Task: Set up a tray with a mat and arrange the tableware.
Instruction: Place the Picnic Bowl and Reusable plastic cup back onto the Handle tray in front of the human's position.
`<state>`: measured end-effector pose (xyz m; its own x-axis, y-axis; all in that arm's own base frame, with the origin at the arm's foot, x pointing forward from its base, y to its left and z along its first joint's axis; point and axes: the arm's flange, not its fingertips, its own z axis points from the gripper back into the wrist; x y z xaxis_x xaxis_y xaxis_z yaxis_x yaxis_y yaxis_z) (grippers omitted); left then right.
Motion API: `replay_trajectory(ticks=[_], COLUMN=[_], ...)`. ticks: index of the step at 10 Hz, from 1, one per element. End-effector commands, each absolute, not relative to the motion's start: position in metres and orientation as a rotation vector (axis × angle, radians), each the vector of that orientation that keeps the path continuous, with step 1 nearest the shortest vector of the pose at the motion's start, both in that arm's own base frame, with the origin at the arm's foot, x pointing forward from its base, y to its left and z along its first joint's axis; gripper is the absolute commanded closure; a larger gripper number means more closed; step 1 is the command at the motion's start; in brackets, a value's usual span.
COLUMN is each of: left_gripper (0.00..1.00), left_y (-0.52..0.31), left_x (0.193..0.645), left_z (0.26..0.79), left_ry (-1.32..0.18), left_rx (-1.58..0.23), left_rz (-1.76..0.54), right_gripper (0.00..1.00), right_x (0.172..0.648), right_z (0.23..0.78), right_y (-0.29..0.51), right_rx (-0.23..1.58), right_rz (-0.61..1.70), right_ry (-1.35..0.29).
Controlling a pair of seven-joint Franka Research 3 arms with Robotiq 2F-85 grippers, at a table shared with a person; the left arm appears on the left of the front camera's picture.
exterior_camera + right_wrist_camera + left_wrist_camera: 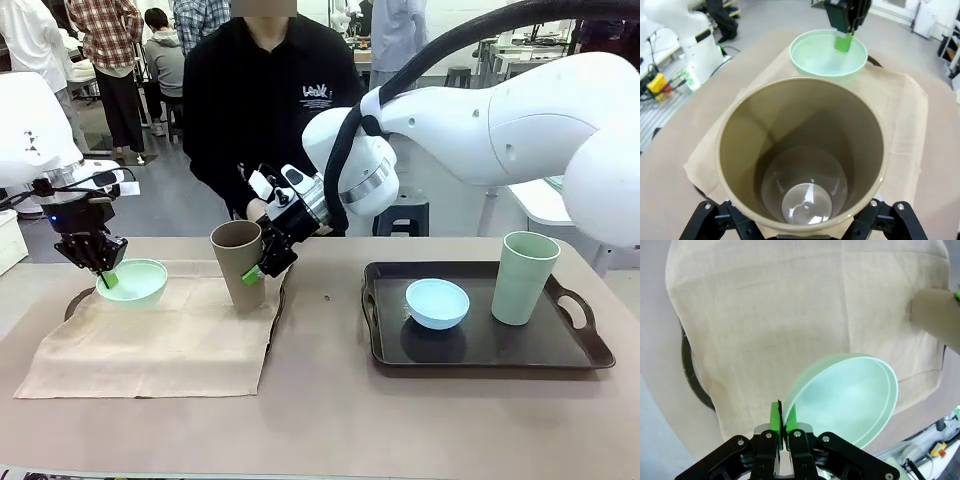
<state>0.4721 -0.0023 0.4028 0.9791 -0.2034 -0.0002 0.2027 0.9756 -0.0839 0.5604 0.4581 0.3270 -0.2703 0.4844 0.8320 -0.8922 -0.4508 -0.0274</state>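
A: What is seen nearest on the table [320, 430]?

B: A beige mat [150, 345] is spread at the robot's left. It is draped over a covered tray [74, 303], of which a dark rim is shown at the mat's edges. To the right a dark tray [480, 358] is laid bare, apart from the mat.

A: What is carried by the dark tray?

B: The light blue bowl [437, 303] is set near its middle. The pale green cup [524, 278] is stood upright beside it, toward the right handle.

A: And the pincers?

B: The tan-brown cup [235, 262], slightly tilted, is found at the mat's far right part — it is clasped by the right gripper [258, 270], with a finger on either side. The mint green bowl [135, 284] is found at the mat's far left part. Its rim is pinched between the green pads [775, 416] of the left gripper [103, 276], which is clenched tight. Whether the bowl is rested on the mat or held just above it cannot be told.

A: Farther off?

B: A person [270, 110] in a dark top is stood at the table's far side.
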Motion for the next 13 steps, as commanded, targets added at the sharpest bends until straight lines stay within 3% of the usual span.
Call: replay_trajectory(ticks=[1,8,9,10,11,13], left_gripper=[0.96,0.96,0.63,0.36,0.03,0.00], left_y=[0.002,-0.001,-0.003,-0.003,-0.002,0.002], left_x=[0.476,0.490,0.490,0.490,0.489,0.488], left_z=[0.396,0.359,0.358,0.357,0.355,0.353], left_ry=[0.003,-0.046,-0.050,-0.045,-0.036,-0.018], left_rx=[-0.093,-0.183,-0.178,-0.174,-0.176,-0.176], left_rz=[-0.219,-0.262,-0.266,-0.274,-0.275,-0.265], right_gripper=[0.15,0.15,0.15,0.15,0.00,0.00], right_x=[0.568,0.577,0.577,0.578,0.580,0.581], right_z=[0.322,0.305,0.305,0.305,0.303,0.303], right_y=[0.463,0.462,0.461,0.461,0.459,0.458], right_rx=[0.990,1.121,1.125,1.141,1.160,1.178], right_rz=[1.971,1.919,1.896,1.860,1.816,1.784], right_ry=[-0.646,-0.702,-0.707,-0.706,-0.697,-0.700])
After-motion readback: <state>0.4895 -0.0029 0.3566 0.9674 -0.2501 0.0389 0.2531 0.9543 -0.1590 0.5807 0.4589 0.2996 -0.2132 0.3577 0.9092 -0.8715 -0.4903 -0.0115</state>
